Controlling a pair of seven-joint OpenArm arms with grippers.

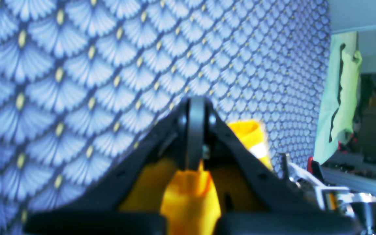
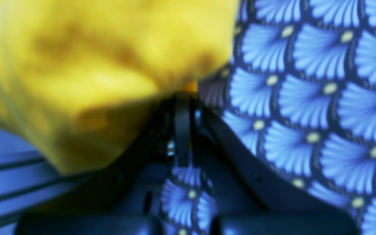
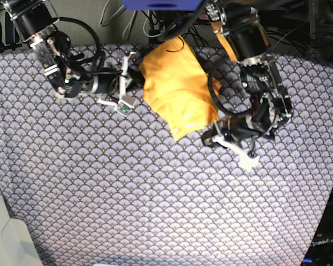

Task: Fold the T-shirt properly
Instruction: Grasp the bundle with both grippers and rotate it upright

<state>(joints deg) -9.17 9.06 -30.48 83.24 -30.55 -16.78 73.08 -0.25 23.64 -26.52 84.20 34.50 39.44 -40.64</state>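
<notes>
L wrist view: left tool clenched on a fold of the yellow T-shirt, small white tag just past the jaws, scallop-patterned cloth behind. R wrist view: right tool clenched at the shirt's edge, blurred; fabric bunches up-left over the cloth. Base view: shirt crumpled near the far edge of the cloth-covered surface, stretched btw right tool and left tool.
</notes>
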